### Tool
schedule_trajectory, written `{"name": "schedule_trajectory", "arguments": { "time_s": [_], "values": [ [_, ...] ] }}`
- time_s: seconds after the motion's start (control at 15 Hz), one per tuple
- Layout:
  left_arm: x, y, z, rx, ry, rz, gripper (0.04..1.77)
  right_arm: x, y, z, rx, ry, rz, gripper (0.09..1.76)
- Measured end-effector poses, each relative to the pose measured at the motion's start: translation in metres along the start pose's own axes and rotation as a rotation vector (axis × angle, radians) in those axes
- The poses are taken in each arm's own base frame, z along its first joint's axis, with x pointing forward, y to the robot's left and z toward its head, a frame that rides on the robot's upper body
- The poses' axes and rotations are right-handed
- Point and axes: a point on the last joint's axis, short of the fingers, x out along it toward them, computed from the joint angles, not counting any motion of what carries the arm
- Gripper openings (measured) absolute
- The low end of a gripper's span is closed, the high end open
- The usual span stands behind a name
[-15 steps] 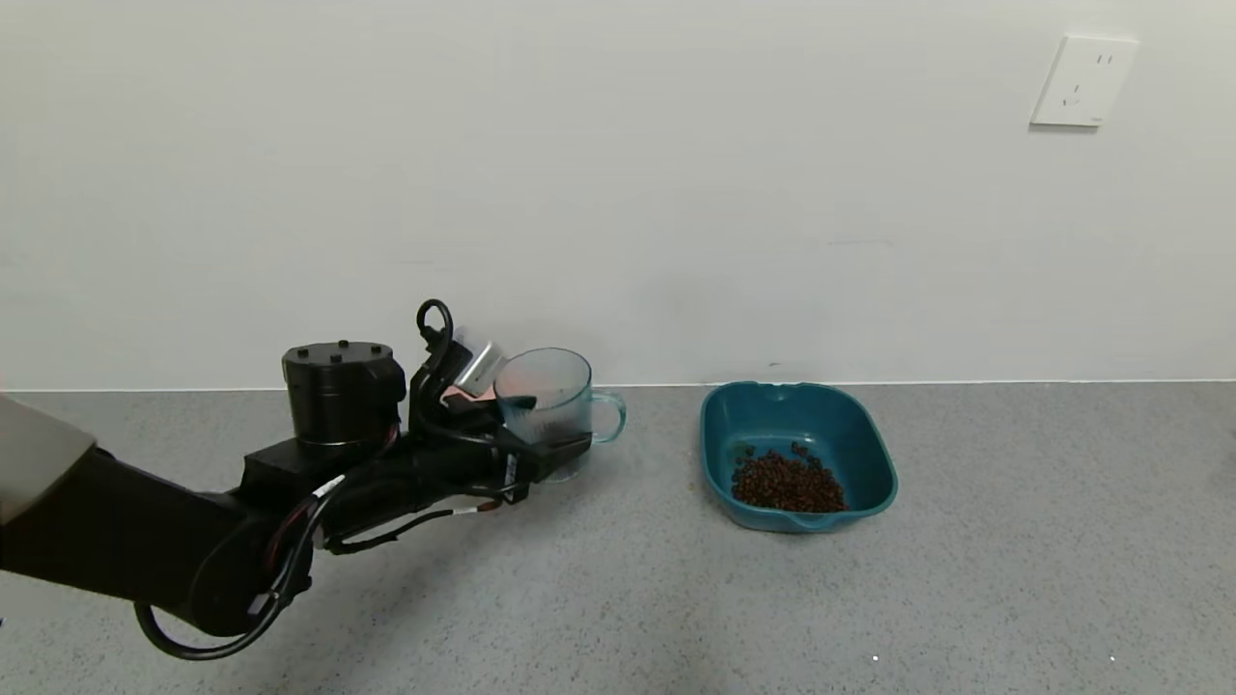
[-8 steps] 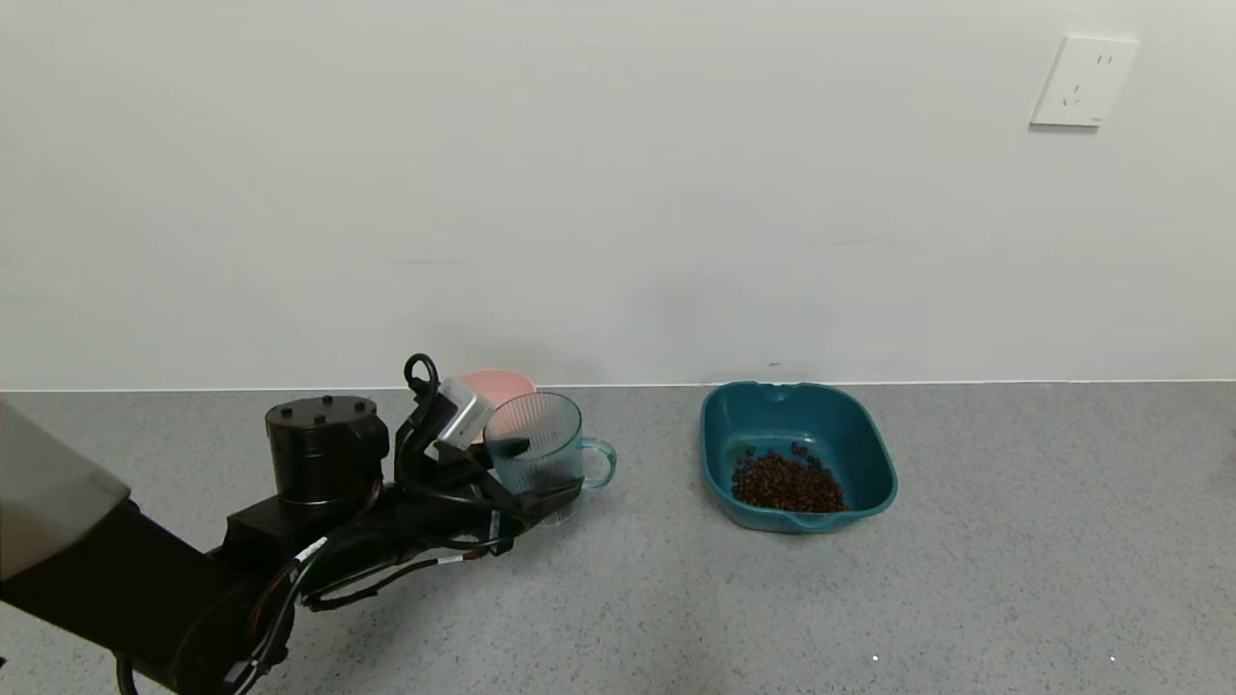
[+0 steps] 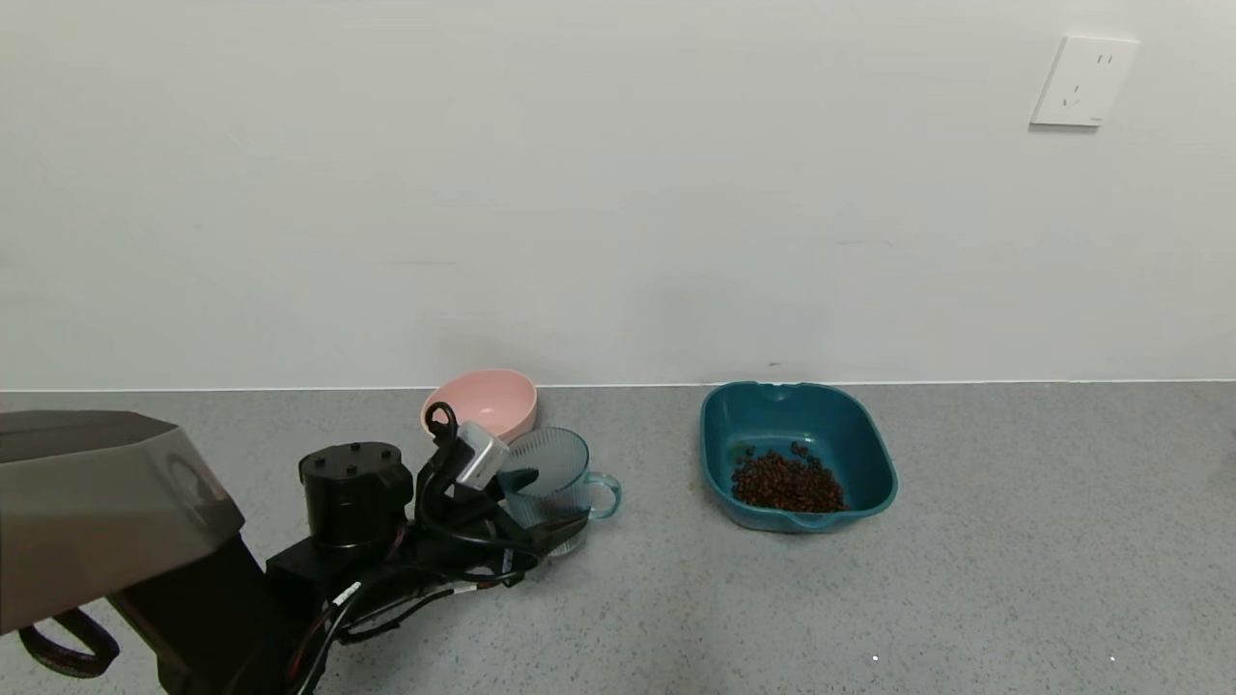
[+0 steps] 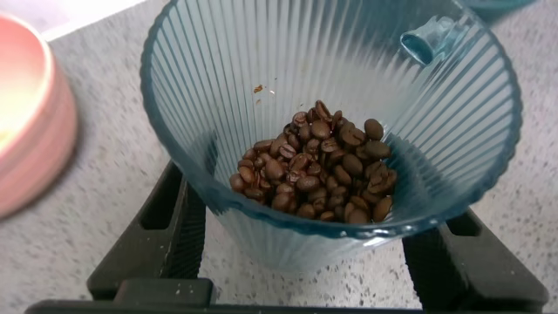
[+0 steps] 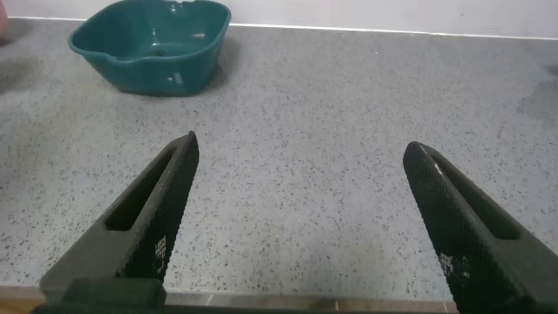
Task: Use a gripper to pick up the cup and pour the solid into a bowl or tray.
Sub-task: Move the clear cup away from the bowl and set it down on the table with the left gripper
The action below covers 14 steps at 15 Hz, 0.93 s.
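Note:
My left gripper is shut on the cup, a ribbed blue-grey mug standing upright, low at the counter, with its handle pointing towards the tray. In the left wrist view the black fingers flank the cup, and brown beans lie in its bottom. The dark teal tray stands to the right of the cup, apart from it, with a heap of beans inside. My right gripper is open and empty over bare counter, with the tray farther off.
A round pink bowl stands just behind the cup, near the wall; it also shows in the left wrist view. The grey speckled counter runs to the white wall. A wall socket is at upper right.
My left gripper has come down and back towards me with the cup in it, from raised to low at the counter. The pink bowl behind it is now uncovered.

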Motion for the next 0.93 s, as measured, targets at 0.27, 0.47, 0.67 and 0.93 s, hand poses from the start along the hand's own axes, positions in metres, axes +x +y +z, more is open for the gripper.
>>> {"name": "schedule_trajectory", "arguments": {
  "time_s": [0.27,0.47,0.67,0.93],
  "values": [
    [0.008,0.001,-0.013,-0.012,0.040,-0.004,1.28,0.000,0.000,0.000,0.000,0.000,0.000,1.71],
    [0.012,0.002,-0.019,-0.019,0.055,-0.004,1.28,0.000,0.000,0.000,0.000,0.000,0.000,1.71],
    [0.013,0.002,-0.021,-0.022,0.061,-0.004,1.28,0.000,0.000,0.000,0.000,0.000,0.001,1.71],
    [0.013,0.002,-0.022,-0.023,0.064,-0.005,1.47,0.000,0.000,0.000,0.000,0.000,0.000,1.71]
  ]
}}
